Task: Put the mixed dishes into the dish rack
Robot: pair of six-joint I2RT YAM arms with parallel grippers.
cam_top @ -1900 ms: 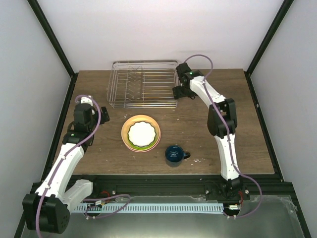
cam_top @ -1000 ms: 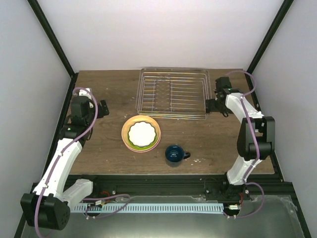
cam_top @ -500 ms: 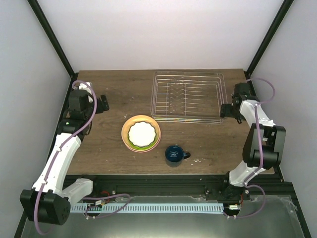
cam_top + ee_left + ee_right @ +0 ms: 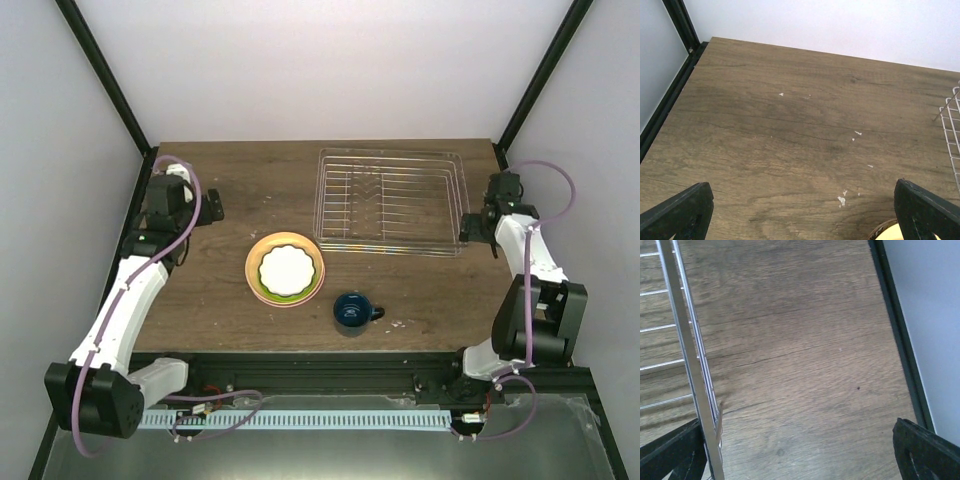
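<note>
Silver wire dish rack [image 4: 390, 250] sits far right on the table, its side rail [image 4: 690, 365] just inside the spread-open right gripper [image 4: 472, 228]. Stacked plates [image 4: 285, 269] and blue mug [image 4: 351, 311] lie mid-table. The left gripper [image 4: 800, 210] gapes over brown wood-grain table [image 4: 230, 180]; white walls [image 4: 320, 60] surround.

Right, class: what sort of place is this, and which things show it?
Probably a robot test booth, not a kitchen: white walls, black frame posts, two arms bolted at a wooden table.
</note>
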